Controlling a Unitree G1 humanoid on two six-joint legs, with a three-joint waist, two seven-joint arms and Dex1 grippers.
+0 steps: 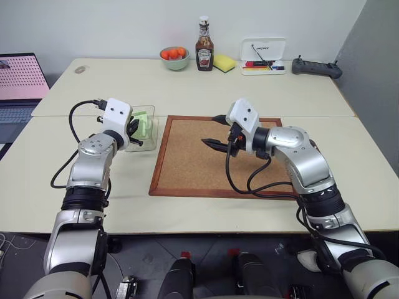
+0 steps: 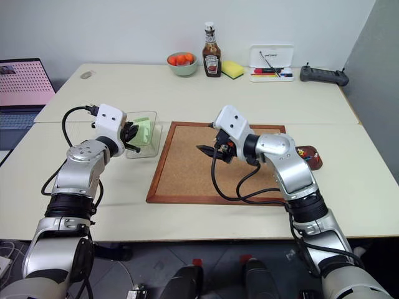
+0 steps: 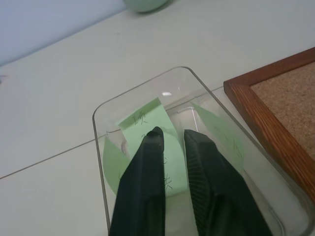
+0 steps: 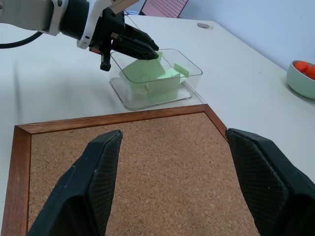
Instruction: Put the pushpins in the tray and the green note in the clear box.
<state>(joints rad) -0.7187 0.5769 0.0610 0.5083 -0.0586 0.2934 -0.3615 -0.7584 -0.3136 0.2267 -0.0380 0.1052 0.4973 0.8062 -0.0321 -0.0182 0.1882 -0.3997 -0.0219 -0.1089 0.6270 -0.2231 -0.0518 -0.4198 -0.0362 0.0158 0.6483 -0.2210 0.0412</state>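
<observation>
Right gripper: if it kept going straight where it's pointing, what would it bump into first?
Probably the clear box holding the green note, where the left gripper sits. The right gripper points across the corkboard toward it, though depth is uncertain.

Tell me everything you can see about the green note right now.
The green note is a thin pale green paper slip with faint handwriting, curled and standing tilted inside the clear box beside the cork board. The left hand reaches into the box, its fingers slightly parted and lying against the paper.

Two cream tables (image 1: 187, 87) pushed together stand against a plain white wall (image 1: 124, 25)
</observation>
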